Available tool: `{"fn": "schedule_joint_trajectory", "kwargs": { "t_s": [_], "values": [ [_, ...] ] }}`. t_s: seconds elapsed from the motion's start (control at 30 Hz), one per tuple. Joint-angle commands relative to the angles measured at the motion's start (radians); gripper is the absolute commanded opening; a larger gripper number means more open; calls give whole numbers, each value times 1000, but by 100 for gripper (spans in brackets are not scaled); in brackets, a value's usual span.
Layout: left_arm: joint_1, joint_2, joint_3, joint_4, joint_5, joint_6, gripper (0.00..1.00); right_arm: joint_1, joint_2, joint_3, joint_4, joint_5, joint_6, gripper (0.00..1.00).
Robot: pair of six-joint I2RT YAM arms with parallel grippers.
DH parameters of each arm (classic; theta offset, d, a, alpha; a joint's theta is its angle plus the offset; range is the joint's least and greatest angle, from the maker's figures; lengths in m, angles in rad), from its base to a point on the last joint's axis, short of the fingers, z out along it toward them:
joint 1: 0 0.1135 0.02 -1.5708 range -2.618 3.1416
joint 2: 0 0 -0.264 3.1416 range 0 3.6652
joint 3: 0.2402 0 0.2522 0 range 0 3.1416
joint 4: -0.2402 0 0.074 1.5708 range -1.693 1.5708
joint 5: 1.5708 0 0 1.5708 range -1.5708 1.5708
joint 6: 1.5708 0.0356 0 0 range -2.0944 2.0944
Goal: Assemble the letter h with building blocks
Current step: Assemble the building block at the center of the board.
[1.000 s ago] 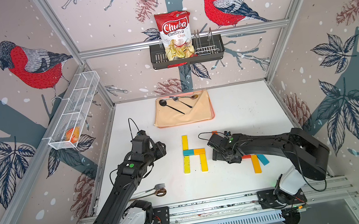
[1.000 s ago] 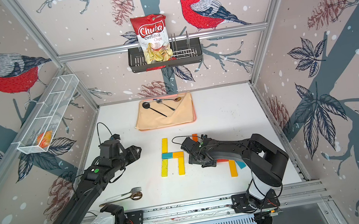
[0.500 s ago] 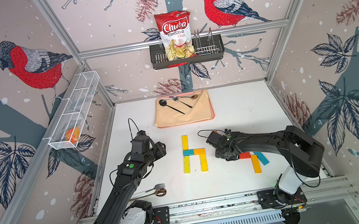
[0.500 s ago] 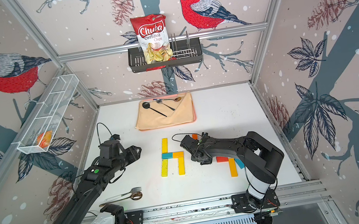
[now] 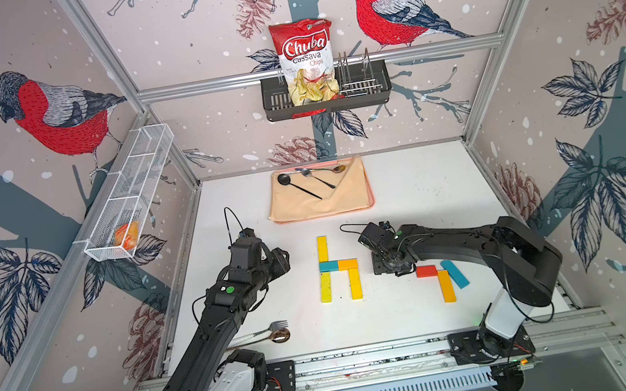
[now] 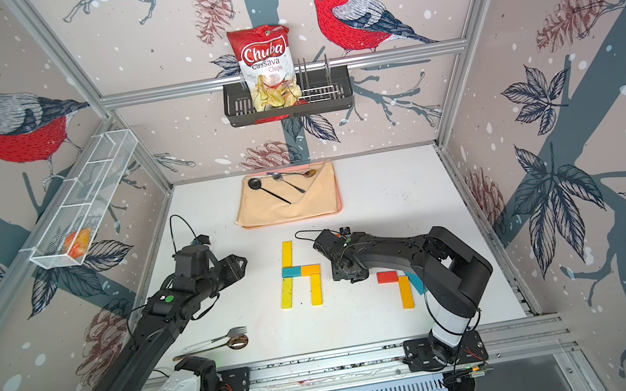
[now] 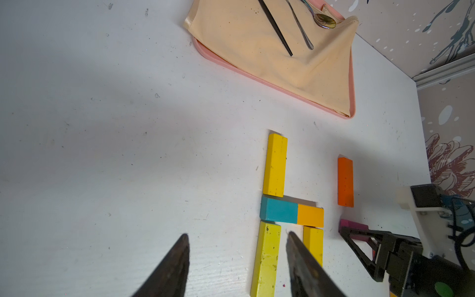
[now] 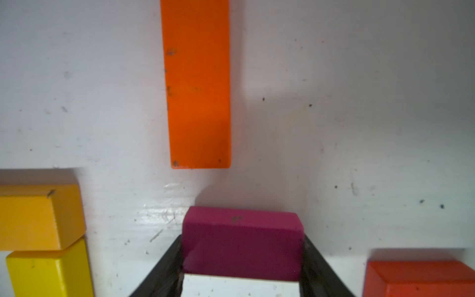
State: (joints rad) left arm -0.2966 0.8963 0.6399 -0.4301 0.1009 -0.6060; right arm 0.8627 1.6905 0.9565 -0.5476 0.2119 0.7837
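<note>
Magenta block (image 8: 241,231) now clamped, right end effector (image 8: 243,240)

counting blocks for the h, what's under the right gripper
A magenta block, pinched between the fingers of the right gripper, shown by its wrist view. In both top views the gripper covers the block, and whether it touches the table cannot be seen.

Both top views look down from high at the front over the whole table (image 5: 408,199). Wrist cameras sit low and close; both catch the orange block (image 7: 345,181).
</note>
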Motion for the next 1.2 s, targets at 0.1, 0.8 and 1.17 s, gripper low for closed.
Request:
{"fn": "schedule_joint_trajectory", "kwargs": {
  "t_s": [0.1,0.8,1.17],
  "values": [
    [2,0,-3,23,-8,-8,59,-10,30,11,25,-23,-44,48],
    [2,4,-4,24,-6,-6,59,-31,52,24,10,-10,-46,78],
    [1,5,-3,23,-9,-6,59,-38,41,19,9,3,-56,74]
  ]
}}
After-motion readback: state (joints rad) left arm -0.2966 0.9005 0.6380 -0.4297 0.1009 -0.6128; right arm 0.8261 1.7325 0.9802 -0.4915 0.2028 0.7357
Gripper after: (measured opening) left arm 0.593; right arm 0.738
